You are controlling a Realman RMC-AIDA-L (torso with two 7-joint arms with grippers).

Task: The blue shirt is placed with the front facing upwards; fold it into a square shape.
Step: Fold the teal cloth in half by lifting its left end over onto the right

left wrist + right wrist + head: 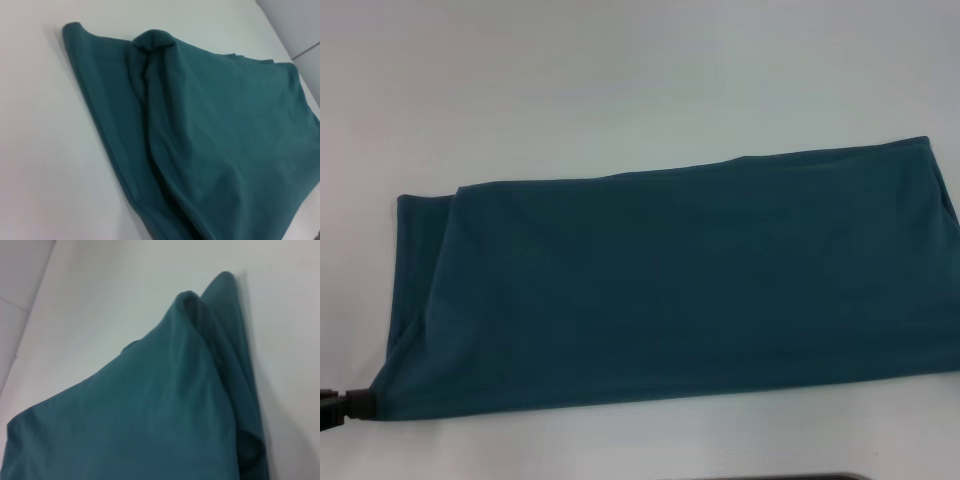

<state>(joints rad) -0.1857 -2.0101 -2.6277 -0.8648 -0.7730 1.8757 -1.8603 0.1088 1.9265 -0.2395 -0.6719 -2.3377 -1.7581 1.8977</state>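
The blue shirt (670,290) lies on the white table (620,80), folded into a long band running left to right. Only plain teal cloth faces up; no letters or neck label show. A narrower under layer sticks out at its left end (420,260). My left gripper (342,408) shows as a dark piece at the shirt's near left corner, touching the cloth edge. The left wrist view shows the shirt's (210,140) layered end close up, and the right wrist view shows the shirt's (150,410) other end. My right gripper does not show in any view.
The white table top (620,440) runs around the shirt on the far, left and near sides. The shirt's right end reaches the right edge of the head view. A dark strip (790,477) lies at the bottom edge of the head view.
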